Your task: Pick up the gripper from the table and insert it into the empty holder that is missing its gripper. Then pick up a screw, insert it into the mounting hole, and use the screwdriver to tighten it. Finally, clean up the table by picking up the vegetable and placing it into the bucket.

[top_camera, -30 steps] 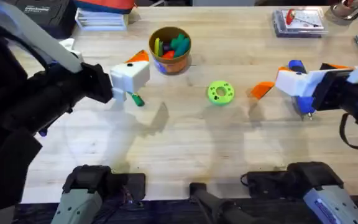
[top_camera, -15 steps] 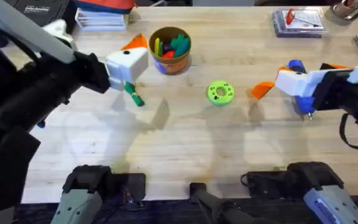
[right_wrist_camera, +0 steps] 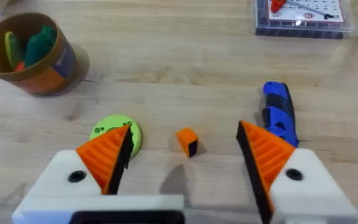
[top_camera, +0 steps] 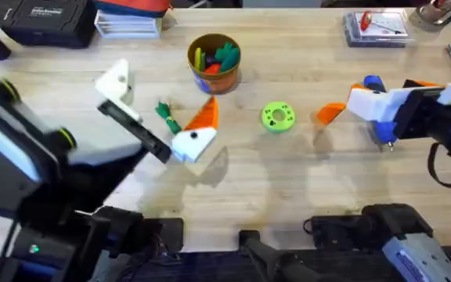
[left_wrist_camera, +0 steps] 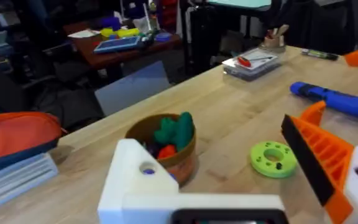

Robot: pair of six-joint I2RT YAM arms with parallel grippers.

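The bucket [top_camera: 214,61] stands upright on the desk [top_camera: 288,180], toward its far side, and holds several small toys: green leafy shapes, a red piece and a yellow one. From the left wrist view the bucket [left_wrist_camera: 164,147] shows the same green and red pieces sticking above its rim.

Just in front of the bucket and to its left lies the vegetable [top_camera: 167,117], flat on the wood. The left tool [top_camera: 163,116] hangs over that spot with its fingers spread wide apart and nothing between them; one jaw block carries an orange ribbed pad [top_camera: 204,115], while the other white block, the holder [top_camera: 115,82], is bare.

To the right of the bucket and nearer the front sits a lime-green ring [top_camera: 278,117]. Beyond the ring, farther from the bucket, the loose orange gripper [top_camera: 329,113] lies on the desk. The right tool [right_wrist_camera: 185,158] hovers there, its two orange pads apart and empty, and the blue screwdriver [right_wrist_camera: 279,112] lies just beside it. A clear box [top_camera: 376,27] of small parts rests at the desk's far right.
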